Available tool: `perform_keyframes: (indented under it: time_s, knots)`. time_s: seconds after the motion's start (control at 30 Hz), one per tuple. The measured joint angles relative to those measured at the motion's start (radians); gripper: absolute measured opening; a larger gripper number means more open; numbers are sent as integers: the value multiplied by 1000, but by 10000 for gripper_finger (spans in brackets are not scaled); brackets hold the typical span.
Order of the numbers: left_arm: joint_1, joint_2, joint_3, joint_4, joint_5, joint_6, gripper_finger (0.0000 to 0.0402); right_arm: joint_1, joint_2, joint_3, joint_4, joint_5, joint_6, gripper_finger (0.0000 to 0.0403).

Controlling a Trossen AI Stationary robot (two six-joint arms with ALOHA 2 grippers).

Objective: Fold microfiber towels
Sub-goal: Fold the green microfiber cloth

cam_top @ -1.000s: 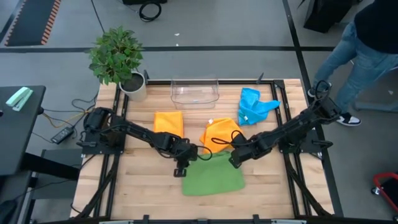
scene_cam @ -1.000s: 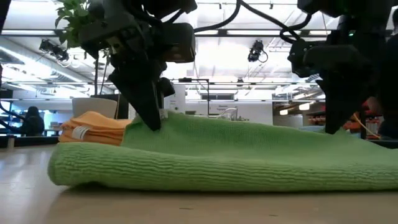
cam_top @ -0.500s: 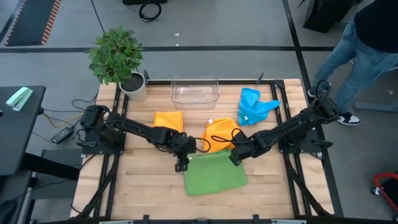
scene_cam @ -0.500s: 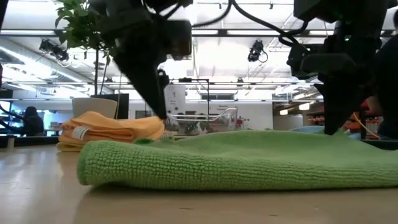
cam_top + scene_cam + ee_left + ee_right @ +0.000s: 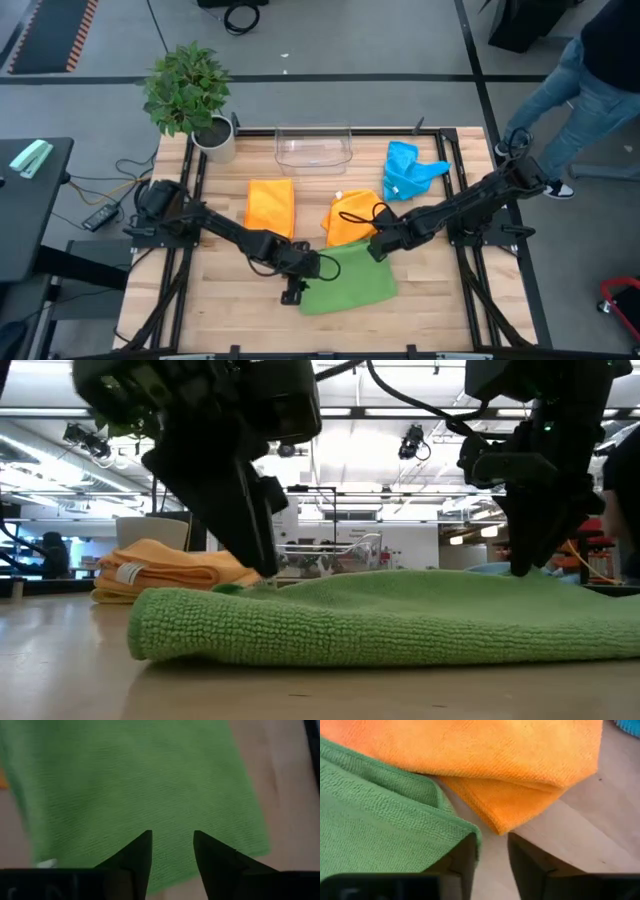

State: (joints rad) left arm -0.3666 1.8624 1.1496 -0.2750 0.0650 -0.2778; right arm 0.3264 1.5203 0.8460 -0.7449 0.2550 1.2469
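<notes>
At the near middle of the surface: both arms meet over the green towel (image 5: 345, 282), one at each end of it.
Left jaws: the left gripper (image 5: 172, 851) hangs over the towel's left end, jaws spread a little with nothing between them; green cloth lies flat beneath.
Right jaws: the right gripper (image 5: 492, 851) sits at the towel's far right corner, jaws slightly apart; the green hem lies against one finger, but no cloth is pinched between the two.
Green towel: lying on the wood in a rough rectangle, doubled over by the look of the thick rounded edge in the low view (image 5: 380, 615).
Orange towels: one folded flat (image 5: 271, 206) behind the left arm; a second, looser one (image 5: 352, 218) just behind the green towel, its fold close to the green corner in the right wrist view (image 5: 520, 765).
Blue towel: crumpled (image 5: 408, 170) toward the far right, not yet folded.
Further out: a clear plastic bin (image 5: 313, 147) at the far edge, a potted plant (image 5: 190, 95) at the far left corner, a person (image 5: 590, 90) standing past the right side.
Step in hand: I judge the first fold of the green towel is laid and both jaws have let go of it.
Next move: likely a second fold, which calls for a fresh pinch on one short edge through both layers, lifted and carried across without dragging the lower layer or catching the orange towel beside it.
</notes>
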Motion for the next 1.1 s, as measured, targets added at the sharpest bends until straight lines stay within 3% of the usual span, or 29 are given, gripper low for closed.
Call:
perform_keyframes:
  time_s: [0.23, 0.37, 0.47, 0.63, 0.87, 1.1]
  knots:
    - [-5, 4, 0, 17, 9, 1, 124, 10, -76, 58, -54, 1, 7, 191]
    - [2, 4, 0, 40, 6, 1, 117, 164, -128, 66, 78, 60, 142, 199]
    - [9, 4, 0, 59, 3, 2, 117, 311, -75, 44, 204, 104, 267, 164]
    - [27, 4, 0, 103, -3, 3, 111, 417, 75, 35, 299, 118, 406, 22]
    - [26, 21, 1, 120, 6, 3, 81, 429, 206, 35, 416, 53, 433, 4]
    - [-22, 133, 4, 189, 45, -63, 42, 430, 251, 44, 374, -38, 373, 2]
